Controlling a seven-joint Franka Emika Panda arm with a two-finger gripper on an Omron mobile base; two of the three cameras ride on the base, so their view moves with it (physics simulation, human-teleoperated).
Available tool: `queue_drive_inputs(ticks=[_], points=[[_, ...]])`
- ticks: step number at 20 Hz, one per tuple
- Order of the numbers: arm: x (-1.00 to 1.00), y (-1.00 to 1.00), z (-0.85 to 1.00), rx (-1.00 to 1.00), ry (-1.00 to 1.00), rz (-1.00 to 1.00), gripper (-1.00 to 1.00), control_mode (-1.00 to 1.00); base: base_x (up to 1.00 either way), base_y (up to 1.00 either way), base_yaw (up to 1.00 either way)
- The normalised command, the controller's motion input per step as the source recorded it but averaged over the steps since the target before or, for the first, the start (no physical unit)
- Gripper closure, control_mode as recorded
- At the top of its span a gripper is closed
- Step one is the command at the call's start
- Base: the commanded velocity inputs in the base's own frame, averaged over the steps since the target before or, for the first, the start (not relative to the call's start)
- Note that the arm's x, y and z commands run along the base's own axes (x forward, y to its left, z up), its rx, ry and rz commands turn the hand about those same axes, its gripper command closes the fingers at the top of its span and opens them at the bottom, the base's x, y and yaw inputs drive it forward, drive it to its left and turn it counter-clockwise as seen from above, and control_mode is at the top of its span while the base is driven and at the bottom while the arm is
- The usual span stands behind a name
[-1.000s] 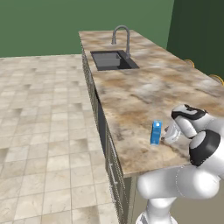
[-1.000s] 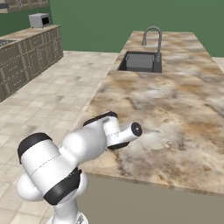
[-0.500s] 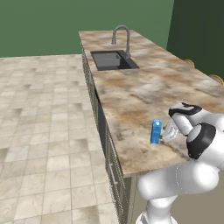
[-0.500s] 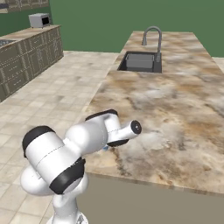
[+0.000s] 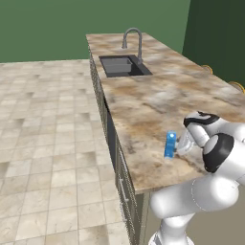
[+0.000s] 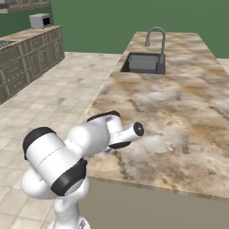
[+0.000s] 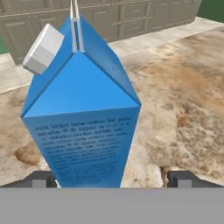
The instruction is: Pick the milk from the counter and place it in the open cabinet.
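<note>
Milk [image 7: 83,113] upright on the counter [image 5: 158,103], near its front edge, well short of the sink [image 5: 122,66]. Over the last second my arm swung closer; carton now sits between my fingertips [image 7: 186,178]. Jaws spread wide, nothing gripped. Pick not yet made; closing looks next

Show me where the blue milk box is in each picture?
Left base view: the milk stands upright near the counter's front edge, just left of the arm.
Right base view: I can't make it out behind the arm.
Hand view: the milk is close, centre-left.
Shared landmark: the marbled counter.
</note>
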Motion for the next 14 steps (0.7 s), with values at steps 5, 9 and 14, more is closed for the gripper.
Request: queue_drive_inputs(ticks=[5,9,14], points=[[0.0,0.25,0.0,0.01,0.0,0.09,-1.0,-1.0,0.0,0.0,0.0],[0.0,0.24,0.0,0.0,0.0,0.07,-1.0,-1.0,0.0,0.0,0.0],[-0.01,0.23,0.0,0.0,0.0,0.05,-1.0,-1.0,0.0,0.0,0.0]])
